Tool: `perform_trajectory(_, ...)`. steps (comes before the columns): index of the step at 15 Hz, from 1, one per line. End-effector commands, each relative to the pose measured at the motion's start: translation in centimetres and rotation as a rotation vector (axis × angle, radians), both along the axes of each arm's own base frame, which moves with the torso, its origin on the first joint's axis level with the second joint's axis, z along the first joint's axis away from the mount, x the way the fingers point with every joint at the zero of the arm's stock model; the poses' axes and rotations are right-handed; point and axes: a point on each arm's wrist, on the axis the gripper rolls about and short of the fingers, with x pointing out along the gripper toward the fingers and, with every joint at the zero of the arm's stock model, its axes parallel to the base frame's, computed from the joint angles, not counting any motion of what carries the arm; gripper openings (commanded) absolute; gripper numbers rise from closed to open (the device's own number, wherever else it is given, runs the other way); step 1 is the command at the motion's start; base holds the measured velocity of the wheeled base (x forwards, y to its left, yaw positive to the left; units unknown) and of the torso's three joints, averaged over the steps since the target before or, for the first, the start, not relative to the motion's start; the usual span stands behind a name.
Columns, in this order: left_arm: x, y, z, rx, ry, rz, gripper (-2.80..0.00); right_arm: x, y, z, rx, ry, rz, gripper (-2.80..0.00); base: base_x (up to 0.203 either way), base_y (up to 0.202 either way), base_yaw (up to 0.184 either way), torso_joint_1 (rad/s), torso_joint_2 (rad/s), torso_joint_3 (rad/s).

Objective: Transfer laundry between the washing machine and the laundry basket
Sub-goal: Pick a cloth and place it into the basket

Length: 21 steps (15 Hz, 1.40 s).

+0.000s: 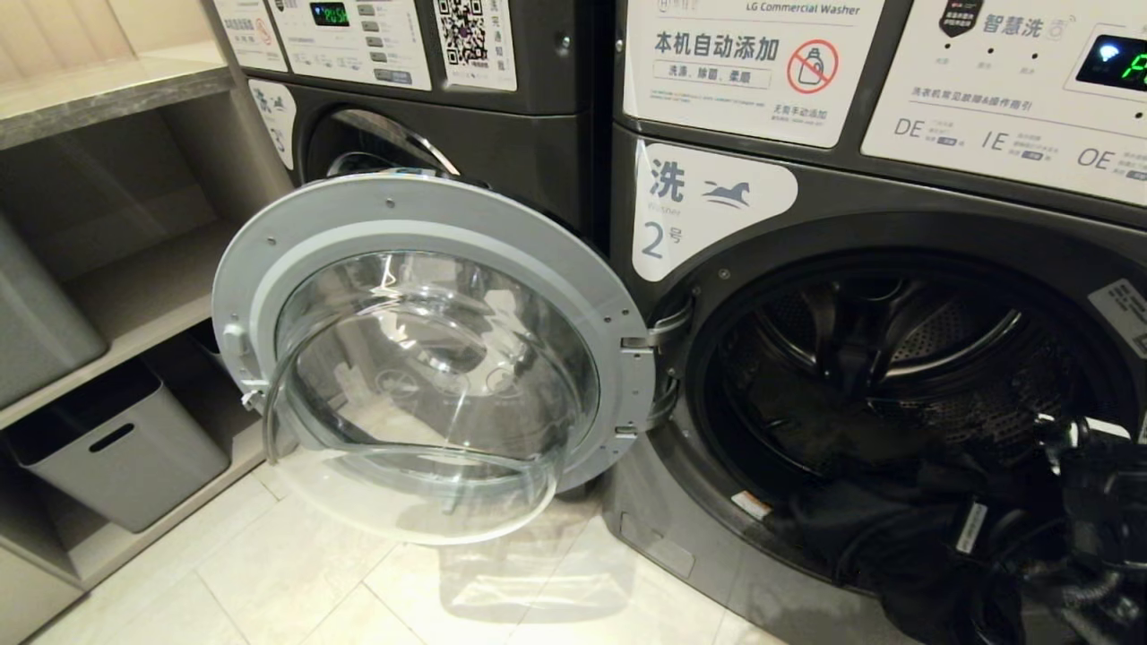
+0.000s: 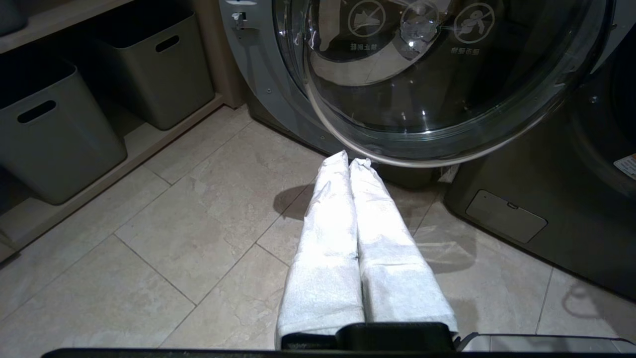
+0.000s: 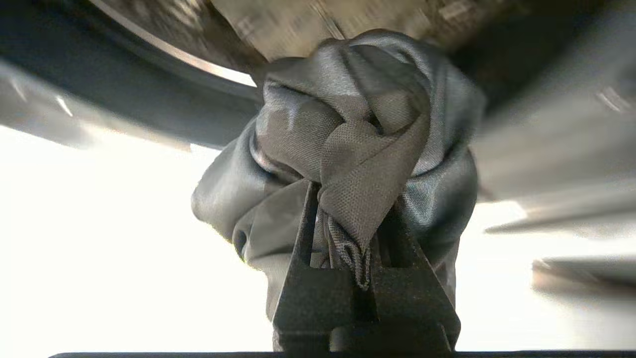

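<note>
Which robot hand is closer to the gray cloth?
The right one. The right gripper is shut on the gray cloth, holding it bunched up by the open washer. The left gripper, shut and empty, hangs over the floor tiles below the washer door.

Door (image 1: 430, 349) left of drum (image 1: 896, 376)

Pale stone-look tiles (image 1: 296, 582) cover the floor, crossed by thin grout lines and glossy enough to catch reflections. On the left stands a wooden shelf unit (image 1: 134, 322) with a grey top. Grey bins (image 1: 121, 448) with slot handles sit on its lower shelves. A beige wall (image 1: 54, 31) rises behind it.
</note>
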Motion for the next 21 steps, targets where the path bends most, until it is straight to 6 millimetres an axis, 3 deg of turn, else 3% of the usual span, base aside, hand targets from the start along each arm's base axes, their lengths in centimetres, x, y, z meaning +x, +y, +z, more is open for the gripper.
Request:
perform_trajectory(1,0.0,0.0,0.0,0.000,-0.001,0.000,-2.80,-2.4,-0.6,0.2,0.006,-0.028,0.002,-2.80,0.000,0.000,0.000,0.000,0.00,0.000)
perform_trajectory(4,0.0,0.0,0.0,0.000,-0.001,0.000,-2.80,-4.5,-1.4,-1.0,-0.010,0.050,-0.035,-2.80,0.000,0.000,0.000,0.000,0.00,0.000)
perform_trajectory(7,0.0,0.0,0.0,0.000,-0.001,0.000,-2.80,-5.3,-2.7,-1.6,-0.027,0.104,-0.111,-2.80,0.000,0.000,0.000,0.000,0.00,0.000)
perform_trajectory(13,0.0,0.0,0.0,0.000,-0.001,0.000,-2.80,-7.2,-7.6,-1.8,-0.044,0.245,-0.477,-2.80,0.000,0.000,0.000,0.000,0.00,0.000)
perform_trajectory(18,0.0,0.0,0.0,0.000,0.000,0.000,-2.80,-7.9,-11.4,0.7,-0.008,0.338,-0.708,-2.80,0.000,0.000,0.000,0.000,0.00,0.000)
perform_trajectory(21,0.0,0.0,0.0,0.000,0.000,0.000,-2.80,-10.0,-12.5,1.5,-0.038,0.403,-0.811,-2.80,0.000,0.000,0.000,0.000,0.00,0.000)
